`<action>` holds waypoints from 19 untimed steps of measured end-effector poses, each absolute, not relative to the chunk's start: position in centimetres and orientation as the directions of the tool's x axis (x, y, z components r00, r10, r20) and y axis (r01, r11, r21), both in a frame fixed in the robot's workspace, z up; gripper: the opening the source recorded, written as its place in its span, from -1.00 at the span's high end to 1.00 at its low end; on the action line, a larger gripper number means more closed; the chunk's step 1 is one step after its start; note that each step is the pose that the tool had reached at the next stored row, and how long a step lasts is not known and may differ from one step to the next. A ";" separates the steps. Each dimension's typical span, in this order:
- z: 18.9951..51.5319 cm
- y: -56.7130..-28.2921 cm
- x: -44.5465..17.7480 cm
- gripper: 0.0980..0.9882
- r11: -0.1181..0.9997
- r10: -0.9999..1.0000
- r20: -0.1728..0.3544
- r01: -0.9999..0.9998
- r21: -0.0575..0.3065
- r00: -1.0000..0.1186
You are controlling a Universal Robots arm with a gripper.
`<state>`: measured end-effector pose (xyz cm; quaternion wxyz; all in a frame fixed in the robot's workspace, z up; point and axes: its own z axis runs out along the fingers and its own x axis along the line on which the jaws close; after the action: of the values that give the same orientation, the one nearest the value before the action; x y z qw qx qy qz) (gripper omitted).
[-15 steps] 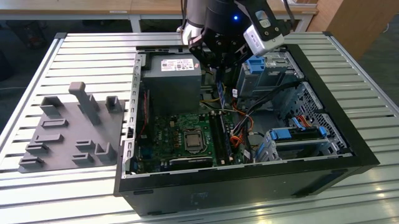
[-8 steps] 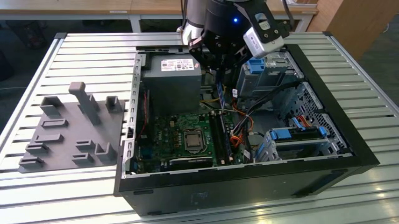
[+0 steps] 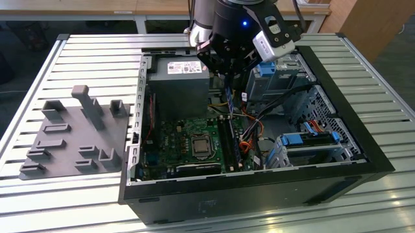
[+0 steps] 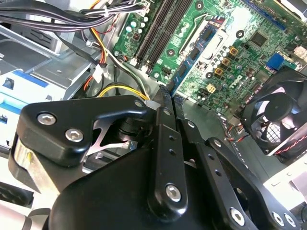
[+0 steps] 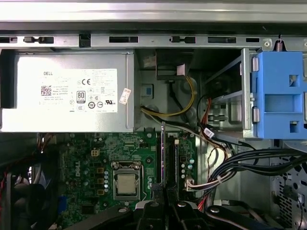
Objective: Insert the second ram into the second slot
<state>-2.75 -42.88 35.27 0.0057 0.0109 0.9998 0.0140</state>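
My gripper hangs over the open computer case, shut on the second ram, a thin blue stick that points down toward the motherboard. In the first wrist view the second ram shows edge-on, running out from the gripper above the black memory slots beside the processor socket. In the second wrist view the second ram sticks out of the shut gripper, apart from the memory slots. Which one is the second slot I cannot tell.
The grey power supply sits close behind the slots. Bundles of cables and a blue drive bracket crowd one side. A case fan stands at the board's edge. A grey fixture plate lies at the exterior view's left.
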 end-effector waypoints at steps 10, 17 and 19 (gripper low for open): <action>35.0 -43.0 -2.8 0.92 0.999 0.022 -0.011 0.022 0.028 -1.000; 34.8 -43.1 -2.8 0.92 0.999 0.022 -0.011 0.022 0.028 -1.000; 34.8 -43.1 -2.8 0.92 0.999 0.022 -0.011 0.022 0.028 -1.000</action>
<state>-2.75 -43.14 34.79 0.0056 0.0109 0.9998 0.0140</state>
